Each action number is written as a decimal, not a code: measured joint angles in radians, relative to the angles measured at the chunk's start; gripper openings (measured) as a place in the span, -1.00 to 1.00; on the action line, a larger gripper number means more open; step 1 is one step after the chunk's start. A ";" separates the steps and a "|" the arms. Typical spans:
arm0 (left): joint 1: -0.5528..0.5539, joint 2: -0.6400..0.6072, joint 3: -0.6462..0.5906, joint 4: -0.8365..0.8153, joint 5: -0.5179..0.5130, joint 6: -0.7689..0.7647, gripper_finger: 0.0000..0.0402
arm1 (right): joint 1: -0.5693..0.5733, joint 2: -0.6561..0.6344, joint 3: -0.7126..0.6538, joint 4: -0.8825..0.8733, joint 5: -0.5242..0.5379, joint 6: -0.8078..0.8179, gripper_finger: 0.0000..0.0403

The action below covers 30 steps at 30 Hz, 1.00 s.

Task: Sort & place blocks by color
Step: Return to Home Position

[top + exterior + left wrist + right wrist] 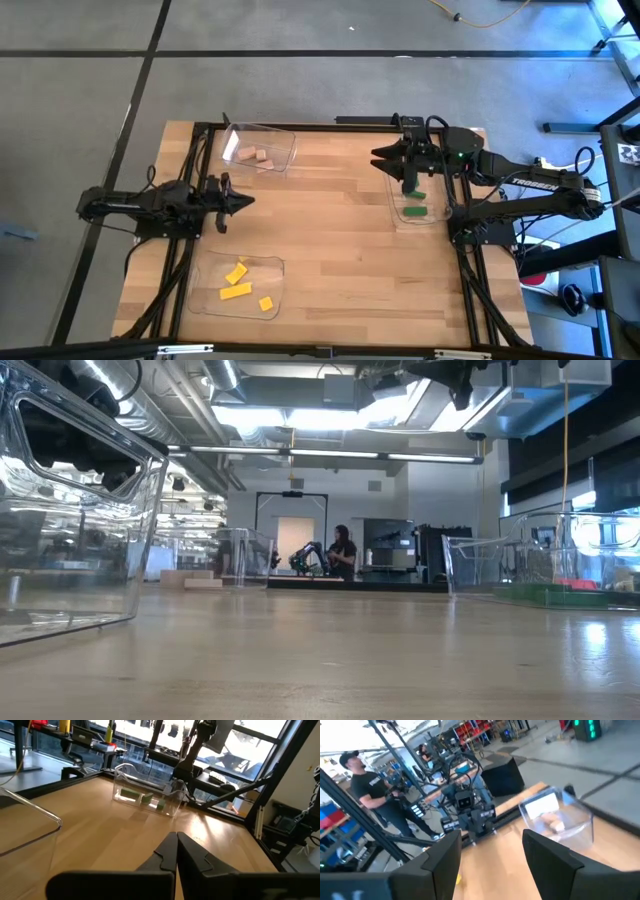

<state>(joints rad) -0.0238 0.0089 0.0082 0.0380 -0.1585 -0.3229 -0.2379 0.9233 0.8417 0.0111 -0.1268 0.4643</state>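
Three clear trays hold the blocks. Tan blocks (258, 156) lie in the far-left tray (283, 140), also in the right wrist view (554, 823). Yellow blocks (238, 282) lie in the near-left tray (205, 300). Green blocks (415, 209) lie in the right tray (396, 215), also in the left wrist view (145, 798). My right gripper (383, 159) is up above that tray's far end, open and empty (492, 855). My left gripper (240, 200) waits shut and empty at the table's left (176, 851).
Bare wood lies between the trays in the table's middle (330, 230). Black frame rails run along the table's left (185, 250) and right (470, 270) edges. A person (372, 790) stands in the room beyond the table.
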 joint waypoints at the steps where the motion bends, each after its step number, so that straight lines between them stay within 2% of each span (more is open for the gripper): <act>1: 0.000 -0.001 0.000 0.000 -0.001 0.000 -1.00 | 0.000 0.000 0.000 -0.007 -0.001 0.024 0.06; 5: 0.000 -0.001 0.000 0.000 -0.004 0.000 -1.00 | 0.000 -0.010 0.000 -0.067 -0.007 0.014 0.05; 8: 0.000 -0.001 0.000 0.000 -0.004 0.001 -1.00 | 0.000 -0.027 0.000 -0.124 -0.008 -0.023 -0.09; 11: 0.000 -0.001 0.000 0.000 -0.005 0.001 -1.00 | 0.000 -0.064 0.000 -0.171 -0.009 -0.065 -0.38; 14: 0.000 -0.001 0.000 0.000 -0.005 0.001 -1.00 | 0.000 -0.121 -0.007 -0.205 -0.037 -0.104 -0.78; 16: 0.000 -0.001 0.000 0.000 -0.005 0.001 -1.00 | 0.000 -0.171 -0.042 -0.187 -0.060 -0.106 -0.93; 20: 0.000 0.000 0.000 0.000 -0.005 0.001 -1.00 | 0.018 -0.279 -0.175 -0.065 -0.066 -0.064 -0.97; 25: 0.000 0.000 0.000 0.000 -0.005 0.001 -1.00 | 0.101 -0.365 -0.386 0.231 -0.030 0.027 -0.99; 30: 0.000 0.000 0.000 0.000 -0.006 0.001 -1.00 | 0.214 -0.406 -0.515 0.288 0.064 0.053 -0.99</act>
<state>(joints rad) -0.0240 0.0086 0.0082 0.0380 -0.1642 -0.3220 -0.0234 0.5177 0.3265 0.2986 -0.0628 0.5170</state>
